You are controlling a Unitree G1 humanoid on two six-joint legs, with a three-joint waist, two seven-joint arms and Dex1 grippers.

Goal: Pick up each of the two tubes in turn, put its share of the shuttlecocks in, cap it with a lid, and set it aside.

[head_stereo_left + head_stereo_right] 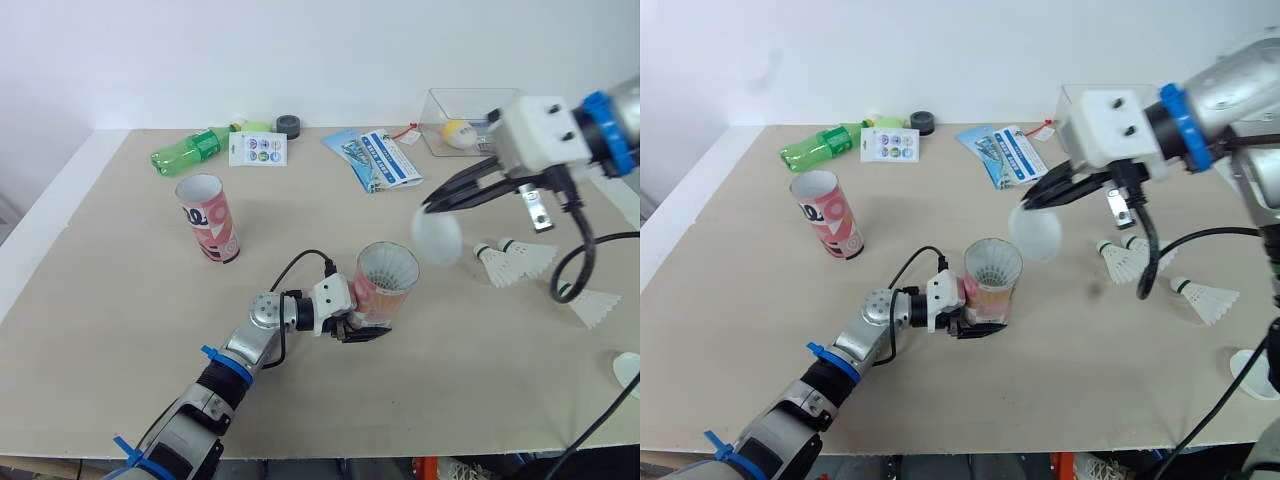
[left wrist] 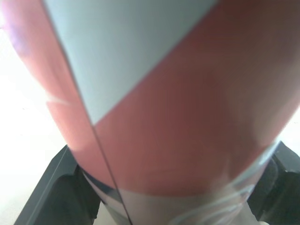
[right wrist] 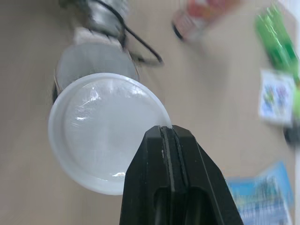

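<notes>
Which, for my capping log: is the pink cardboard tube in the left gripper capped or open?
Open. The pink cardboard tube shows white feathers in its mouth; the right gripper holds the translucent round lid apart from it.

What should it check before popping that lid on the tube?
1. Grip on lid by right gripper: ok, pinched at its rim.
2. Grip on tube by left gripper: ok, clamped near its base.
3. Open tube mouth facing up: ok.
4. Lid centred over mouth: not ok, it hangs off to the right.
5. Full share inside: cannot tell; shuttlecocks lie loose on the table.
</notes>
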